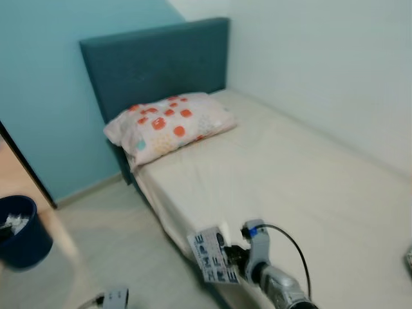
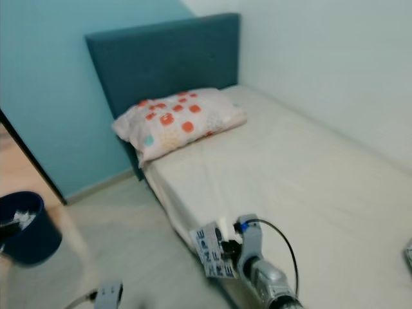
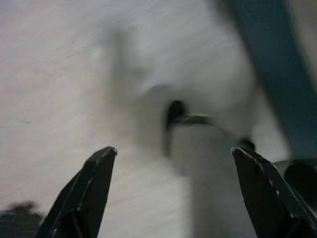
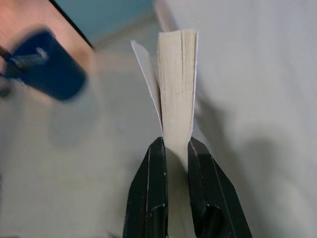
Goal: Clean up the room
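Observation:
My right gripper is shut on a thin paperback booklet with a white cover printed in blue and black. It holds the booklet upright over the bed's near edge. In the right wrist view the black fingers pinch the booklet's page block, and one loose cover leaf splays off to the side. My left gripper is open, with nothing between its fingers over a blurred pale floor. The left wrist shows low over the floor beside the bed.
A bed with a cream sheet runs along the white wall. An orange-spotted pillow lies against the teal headboard. A dark blue bin holding white scraps stands on the floor to the left. A small dark object lies at the bed's right edge.

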{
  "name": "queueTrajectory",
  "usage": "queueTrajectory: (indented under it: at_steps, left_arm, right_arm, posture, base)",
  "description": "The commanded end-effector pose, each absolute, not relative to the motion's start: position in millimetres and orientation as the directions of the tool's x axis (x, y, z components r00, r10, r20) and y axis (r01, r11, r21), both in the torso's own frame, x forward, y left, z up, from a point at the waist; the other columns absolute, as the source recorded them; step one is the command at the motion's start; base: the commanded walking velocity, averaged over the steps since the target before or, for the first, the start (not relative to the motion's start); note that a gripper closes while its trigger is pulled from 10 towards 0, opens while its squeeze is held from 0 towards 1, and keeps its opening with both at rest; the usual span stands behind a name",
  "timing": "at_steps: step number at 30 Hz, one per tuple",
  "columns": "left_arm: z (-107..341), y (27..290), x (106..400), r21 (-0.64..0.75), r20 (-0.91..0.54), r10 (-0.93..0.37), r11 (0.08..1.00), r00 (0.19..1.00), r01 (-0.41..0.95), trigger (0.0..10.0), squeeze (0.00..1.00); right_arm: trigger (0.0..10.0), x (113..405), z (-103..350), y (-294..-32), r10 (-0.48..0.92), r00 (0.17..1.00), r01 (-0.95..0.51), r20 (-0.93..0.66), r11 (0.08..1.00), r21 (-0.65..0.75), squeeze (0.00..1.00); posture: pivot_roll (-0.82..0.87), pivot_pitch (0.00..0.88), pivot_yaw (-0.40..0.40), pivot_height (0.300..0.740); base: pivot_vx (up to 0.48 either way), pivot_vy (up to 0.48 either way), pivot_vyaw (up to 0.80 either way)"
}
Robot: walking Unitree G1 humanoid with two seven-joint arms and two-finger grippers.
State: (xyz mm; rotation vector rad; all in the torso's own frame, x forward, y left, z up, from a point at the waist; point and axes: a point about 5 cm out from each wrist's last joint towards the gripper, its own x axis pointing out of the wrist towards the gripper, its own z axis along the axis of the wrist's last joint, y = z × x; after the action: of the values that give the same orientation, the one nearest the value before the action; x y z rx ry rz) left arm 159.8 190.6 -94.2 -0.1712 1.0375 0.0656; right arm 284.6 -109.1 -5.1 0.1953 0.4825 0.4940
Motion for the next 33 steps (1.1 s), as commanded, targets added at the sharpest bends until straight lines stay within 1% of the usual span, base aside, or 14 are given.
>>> queueTrajectory:
  at_steps: [1, 5, 6, 8, 10, 22, 26, 30, 33]
  left_arm:
    - [-92.0, 186.5, 166.2, -0.114, -0.851, -0.037, 0.987, 0.524, -0.116, 10.0, 0.0]
    - [-91.9, 186.0, 166.4, -0.116, -0.851, -0.039, 0.987, 0.524, -0.115, 10.0, 0.0]
    - [-91.8, 184.9, 167.2, -0.118, -0.85, -0.042, 0.987, 0.525, -0.113, 10.0, 0.0]
    - [-91.8, 184.9, 167.2, -0.118, -0.85, -0.042, 0.987, 0.525, -0.113, 10.0, 0.0]
    - [-91.2, 183.4, 169.0, -0.12, -0.848, -0.045, 0.987, 0.528, -0.109, 10.0, 0.0]
    - [-89.4, 184.6, 172.3, -0.123, -0.84, -0.05, 0.987, 0.54, -0.1, 10.0, 0.0]
    - [-88.8, 184.4, 173.2, -0.134, -0.832, -0.047, 0.984, 0.553, -0.117, 10.0, 0.0]
    - [-89.4, 184.9, 172.3, -0.124, -0.838, -0.035, 0.984, 0.544, -0.128, 10.0, 0.0]
    - [-89.4, 185.0, 172.3, -0.12, -0.84, -0.039, 0.986, 0.541, -0.115, 10.0, 0.0]
  right_arm:
    - [10.0, 285.8, -3.5, -116.3, 0.493, 0.78, -0.411, -0.386, 0.868, 0.277, 0.0]
    - [10.0, 286.2, -3.1, -116.6, 0.492, 0.781, -0.41, -0.384, 0.869, 0.277, 0.0]
    - [10.0, 287.6, -3.0, -118.9, 0.466, 0.794, -0.382, -0.391, 0.882, 0.276, 0.0]
    - [10.0, 287.6, -3.0, -118.9, 0.466, 0.794, -0.382, -0.391, 0.882, 0.276, 0.0]
    - [10.0, 289.1, -3.4, -122.6, 0.428, 0.808, -0.337, -0.404, 0.899, 0.279, 0.0]
    - [10.0, 290.4, -1.8, -123.4, 0.42, 0.821, -0.318, -0.387, 0.899, 0.3, 0.0]
    - [10.0, 293.1, -0.5, -127.1, 0.391, 0.836, -0.272, -0.386, 0.905, 0.328, 0.0]
    - [10.0, 293.9, -1.7, -132.9, 0.349, 0.843, -0.222, -0.409, 0.918, 0.328, 0.0]
    - [10.0, 293.6, -2.3, -134.6, 0.34, 0.843, -0.217, -0.417, 0.924, 0.314, 0.0]
  posture:
    - [-0.02, 0.074, 0.003, 0.74]
    - [-0.02, 0.076, 0.003, 0.74]
    - [-0.02, 0.076, 0.002, 0.74]
    - [-0.02, 0.076, 0.002, 0.74]
    - [-0.02, 0.077, 0.003, 0.74]
    - [-0.02, 0.081, 0.006, 0.74]
    - [-0.02, 0.082, 0.006, 0.74]
    - [-0.03, 0.081, 0.006, 0.74]
    - [-0.03, 0.08, 0.007, 0.74]
  base:
    - [0.48, 0.0, 0.78]
    - [0.48, 0.0, 0.78]
    - [0.48, 0.0, 0.8]
    - [0.48, 0.0, 0.8]
    - [0.48, 0.0, 0.0]
    - [0.48, 0.0, 0.0]
    - [0.48, 0.0, 0.0]
    - [0.0, 0.0, -0.75]
    - [0.0, 0.0, 0.0]
